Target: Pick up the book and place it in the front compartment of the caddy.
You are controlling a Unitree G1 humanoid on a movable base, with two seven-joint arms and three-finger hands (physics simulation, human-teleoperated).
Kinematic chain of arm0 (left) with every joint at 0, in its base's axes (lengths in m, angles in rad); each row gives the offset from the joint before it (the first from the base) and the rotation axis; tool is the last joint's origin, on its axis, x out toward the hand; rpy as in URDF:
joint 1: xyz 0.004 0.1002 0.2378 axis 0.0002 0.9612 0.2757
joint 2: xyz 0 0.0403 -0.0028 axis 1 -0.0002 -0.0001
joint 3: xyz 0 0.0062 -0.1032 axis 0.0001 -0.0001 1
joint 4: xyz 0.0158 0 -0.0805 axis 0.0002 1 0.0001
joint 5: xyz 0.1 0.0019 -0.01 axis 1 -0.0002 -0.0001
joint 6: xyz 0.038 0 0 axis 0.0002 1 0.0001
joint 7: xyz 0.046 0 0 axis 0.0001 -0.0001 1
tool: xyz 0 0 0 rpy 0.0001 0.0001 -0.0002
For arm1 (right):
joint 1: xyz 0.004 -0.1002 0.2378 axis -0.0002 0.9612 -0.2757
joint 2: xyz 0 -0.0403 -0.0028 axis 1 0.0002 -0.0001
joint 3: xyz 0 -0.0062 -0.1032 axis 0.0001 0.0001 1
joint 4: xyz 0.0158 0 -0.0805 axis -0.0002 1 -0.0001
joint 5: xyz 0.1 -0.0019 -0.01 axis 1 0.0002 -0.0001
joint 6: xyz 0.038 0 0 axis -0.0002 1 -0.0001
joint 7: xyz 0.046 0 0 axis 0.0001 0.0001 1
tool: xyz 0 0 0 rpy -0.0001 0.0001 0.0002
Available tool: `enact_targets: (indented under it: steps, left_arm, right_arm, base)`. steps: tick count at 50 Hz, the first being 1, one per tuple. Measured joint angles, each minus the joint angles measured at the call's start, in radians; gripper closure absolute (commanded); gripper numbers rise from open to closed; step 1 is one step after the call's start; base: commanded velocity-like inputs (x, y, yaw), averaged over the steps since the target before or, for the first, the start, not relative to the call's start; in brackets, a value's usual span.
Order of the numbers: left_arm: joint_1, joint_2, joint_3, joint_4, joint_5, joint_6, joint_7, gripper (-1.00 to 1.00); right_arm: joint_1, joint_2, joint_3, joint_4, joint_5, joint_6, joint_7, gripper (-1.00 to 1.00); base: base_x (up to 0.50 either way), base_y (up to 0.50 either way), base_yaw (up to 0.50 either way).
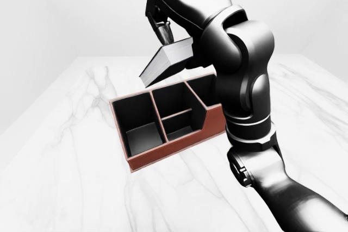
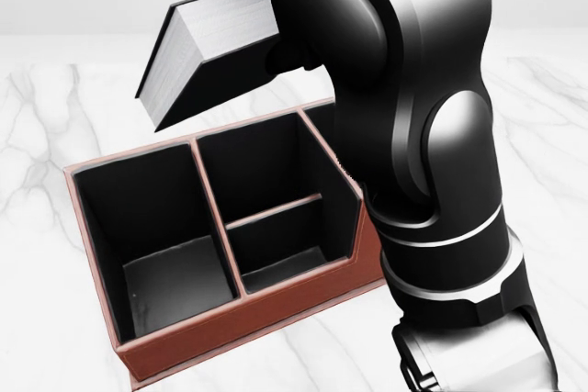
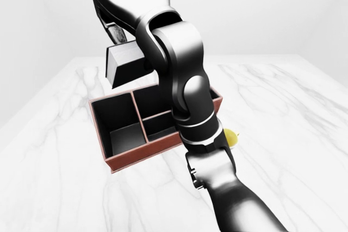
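Observation:
The book is dark-covered with grey page edges. It hangs tilted in the air above the top edge of the red-brown caddy. My right hand is shut on the book's upper end, near the top of the views. The right arm rises from the bottom right and hides the caddy's right part. The caddy has black insides, with one large compartment at the left and two smaller ones beside it, split by a low divider. The book and caddy are apart. My left hand does not show.
The caddy stands on a white marble tabletop. A small yellow thing peeks out by the arm at the caddy's right end. A plain pale wall lies beyond the table's far edge.

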Motion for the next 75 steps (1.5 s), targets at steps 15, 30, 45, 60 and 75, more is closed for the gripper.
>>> enact_targets:
  steps: [15,30,45,60,75]
  left_arm:
    - [0.008,-0.018,0.01,0.009,-0.002,0.0,-0.027,-1.0]
    - [0.01,-0.026,0.019,0.007,-0.007,0.0,-0.035,-1.0]
    - [0.01,-0.024,0.024,0.009,-0.012,0.0,-0.034,-1.0]
    - [0.007,-0.025,0.02,0.011,-0.009,0.0,-0.036,-1.0]
    - [0.009,-0.029,0.007,0.01,-0.003,0.0,-0.038,-1.0]
  right_arm:
    - [0.047,0.039,-0.019,0.06,-0.032,0.0,0.0,1.0]
    - [0.053,0.02,-0.035,0.14,0.016,0.0,0.0,1.0]
    - [0.075,0.01,-0.035,0.176,0.035,0.0,0.0,1.0]
    - [0.09,0.017,-0.033,0.205,0.059,0.0,0.0,1.0]
    - [0.035,0.007,-0.036,0.295,0.081,0.0,0.0,1.0]
  base:
    - [0.0,0.0,0.0]
    - [0.0,0.0,0.0]
    - [0.0,0.0,0.0]
    - [0.0,0.0,0.0]
    - [0.0,0.0,0.0]
